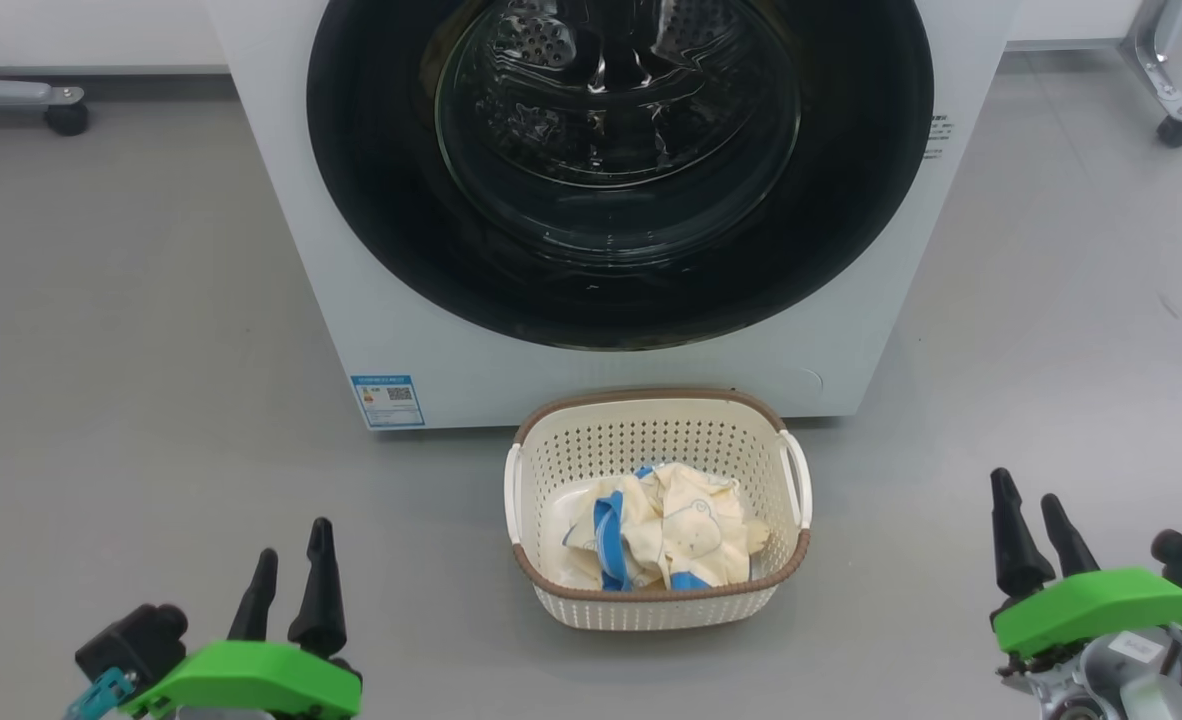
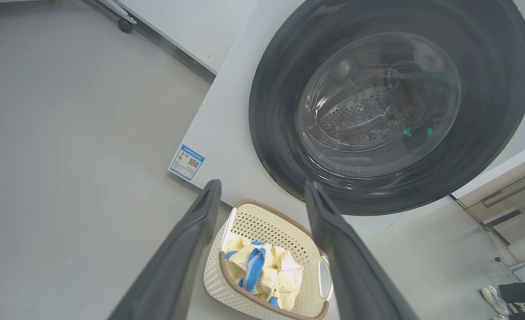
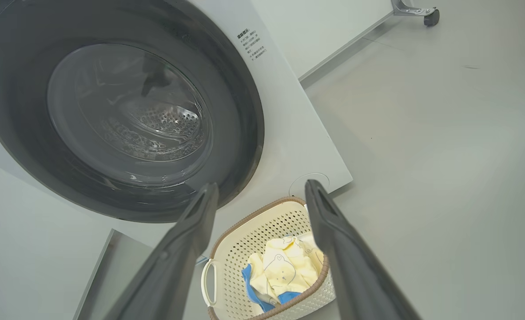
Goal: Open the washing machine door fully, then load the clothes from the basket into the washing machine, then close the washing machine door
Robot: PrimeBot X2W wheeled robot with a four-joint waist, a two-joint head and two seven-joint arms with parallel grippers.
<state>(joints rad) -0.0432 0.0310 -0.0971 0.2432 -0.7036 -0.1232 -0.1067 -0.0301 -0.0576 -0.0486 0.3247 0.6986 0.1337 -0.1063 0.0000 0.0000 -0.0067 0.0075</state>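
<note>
Bare lab-like test room: white washing machine (image 1: 571, 385) on plain grey floor (image 1: 151, 350), castered metal stand legs (image 1: 1158, 80) beside it.

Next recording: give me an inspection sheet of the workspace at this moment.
surface: smooth grey floor.
job's things: washing machine door shut on the white washing machine; basket on the floor in front of it, clothes inside.
clutter: nothing seen.
grippers: left gripper and right gripper open, holding nothing, apart from the basket.
cables: nothing seen.
surroundings: wheeled frame leg far left, another far right; blue label sticker low on the machine's front.
</note>
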